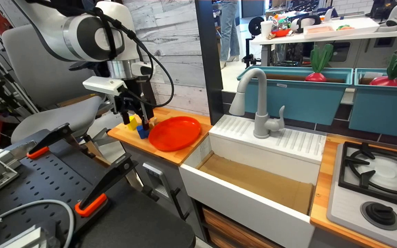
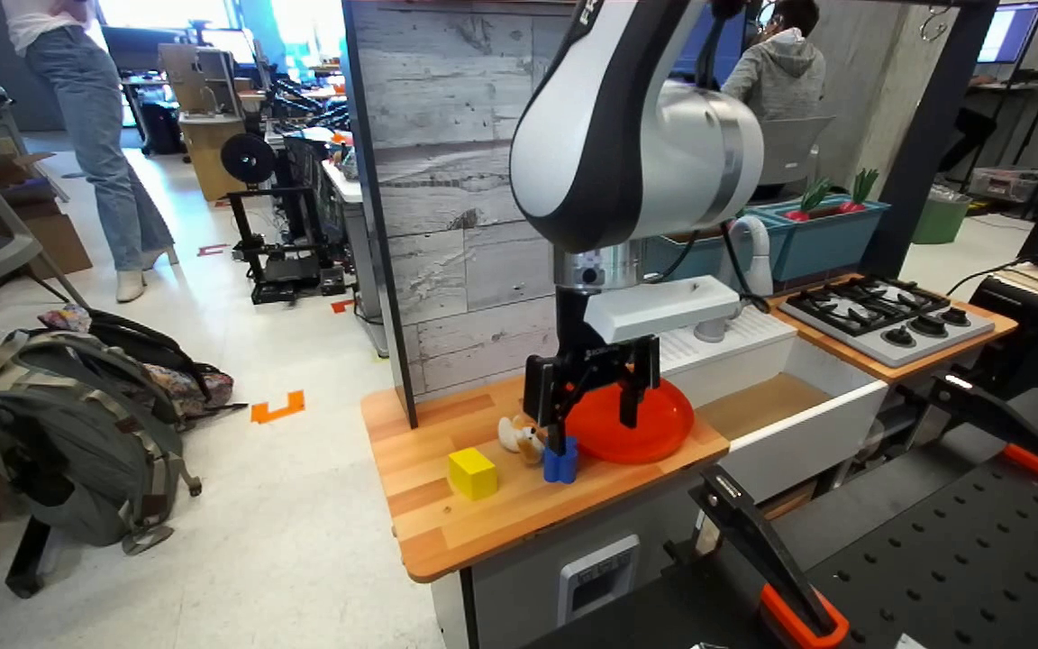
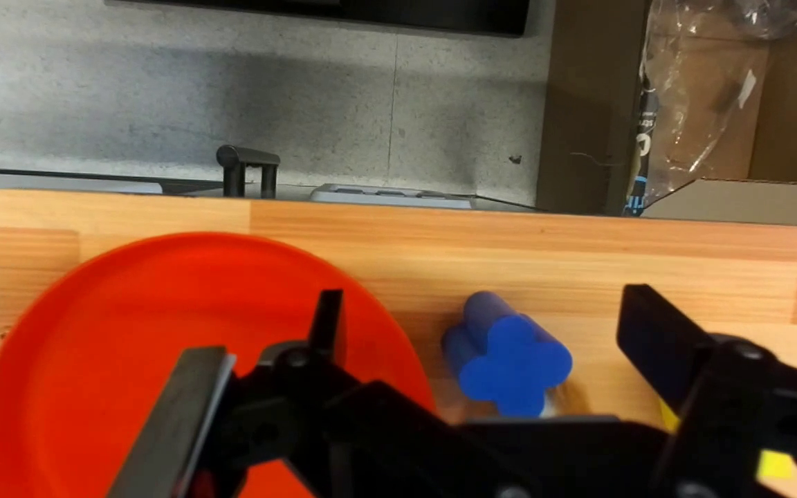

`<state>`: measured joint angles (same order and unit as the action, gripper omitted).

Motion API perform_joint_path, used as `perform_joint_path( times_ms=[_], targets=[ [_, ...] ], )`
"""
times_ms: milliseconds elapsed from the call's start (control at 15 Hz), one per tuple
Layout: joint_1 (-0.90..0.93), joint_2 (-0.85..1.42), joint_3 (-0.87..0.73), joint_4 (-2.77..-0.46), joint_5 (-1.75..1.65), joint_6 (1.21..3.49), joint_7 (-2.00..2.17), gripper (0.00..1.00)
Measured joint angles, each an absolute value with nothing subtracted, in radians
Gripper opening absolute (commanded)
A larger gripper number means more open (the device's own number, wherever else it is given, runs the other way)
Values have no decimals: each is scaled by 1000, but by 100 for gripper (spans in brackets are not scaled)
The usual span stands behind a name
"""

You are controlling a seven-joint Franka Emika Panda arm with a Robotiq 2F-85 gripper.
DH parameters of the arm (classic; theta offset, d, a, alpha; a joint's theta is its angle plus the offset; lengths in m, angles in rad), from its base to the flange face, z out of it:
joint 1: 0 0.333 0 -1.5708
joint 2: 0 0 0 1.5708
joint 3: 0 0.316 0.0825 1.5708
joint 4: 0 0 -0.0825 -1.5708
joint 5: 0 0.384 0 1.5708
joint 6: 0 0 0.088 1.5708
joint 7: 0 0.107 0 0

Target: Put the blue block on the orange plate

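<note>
The blue block stands on the table beneath the pincer, between its two fingers as the wrist view shows it; the pincer is spread wide and holds nothing; the step in hand looks to be lining up for the grasp. To do it well, centre the block between the fingers, then lower straight down until the pads flank its sides for a firm hold; whether a finger touches the block's top, I cannot tell.

The finger toward the orange plate is the one to watch: in the wrist view it hangs over the plate, which lies just beside the block with a thin strip of table between; drawing the fingers partly together before the descent should let that finger drop into the gap instead of striking the rim. Pressing on two opposite lobes seems best, since a lopsided pinch might twist the block.

The block is smooth, straight-sided and four-lobed like a clover; plastic, foam or wood, I cannot say; the plate is round and shallow, smooth plastic with a raised rim; on the pincer's side away from the plate, in an exterior view, sit a sharp-edged yellow block and a white-and-tan toy, its form unclear; the table is strips of warm, grained wood.
</note>
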<state>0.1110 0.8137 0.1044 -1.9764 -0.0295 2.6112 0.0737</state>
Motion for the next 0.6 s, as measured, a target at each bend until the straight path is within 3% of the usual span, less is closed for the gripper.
perform_joint_path(
  times_ms=[267, 333, 400, 600],
  targets=[
    [120, 898, 108, -1893, -23, 2611, 89, 100],
    [123, 914, 108, -1875, -20, 2611, 92, 75],
    [125, 929, 108, -1860, -17, 2611, 94, 74],
    [134, 961, 108, -1823, -15, 2611, 103, 51]
  ],
)
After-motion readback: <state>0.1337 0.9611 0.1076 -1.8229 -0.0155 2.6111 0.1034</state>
